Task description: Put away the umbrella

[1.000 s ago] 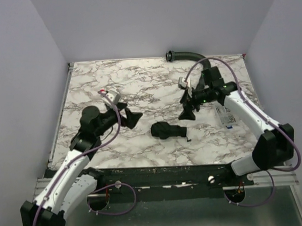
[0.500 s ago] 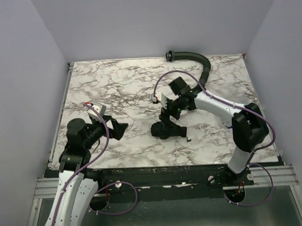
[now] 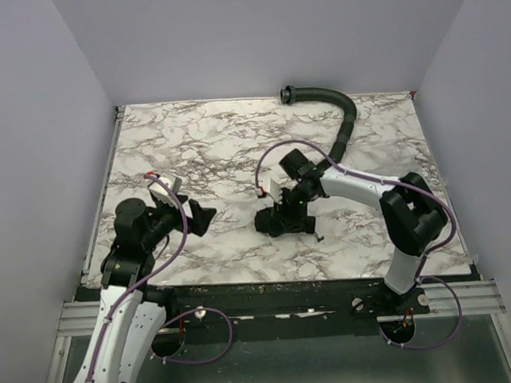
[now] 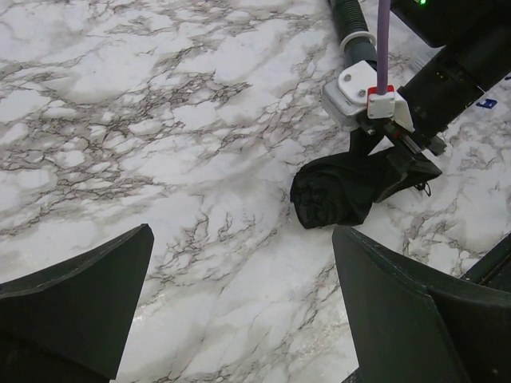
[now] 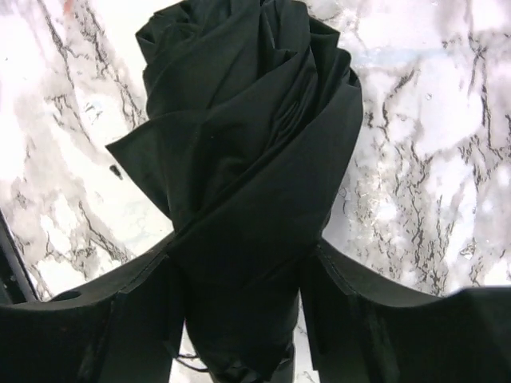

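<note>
left gripper [image 3: 204, 217], lower left, is held wide open and empty above the marble table [image 3: 194, 143]; the umbrella [image 3: 272, 223], a folded black bundle, is laid at frame centre, clasped on both sides by the right gripper [image 3: 288, 214]; ribbed hose [image 3: 347, 124] is curved at upper right.

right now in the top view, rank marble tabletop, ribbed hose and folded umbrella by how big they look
1. marble tabletop, by far the largest
2. ribbed hose, long and curved
3. folded umbrella, a short bundle partly hidden under the right gripper, yet clearly smallest
</note>
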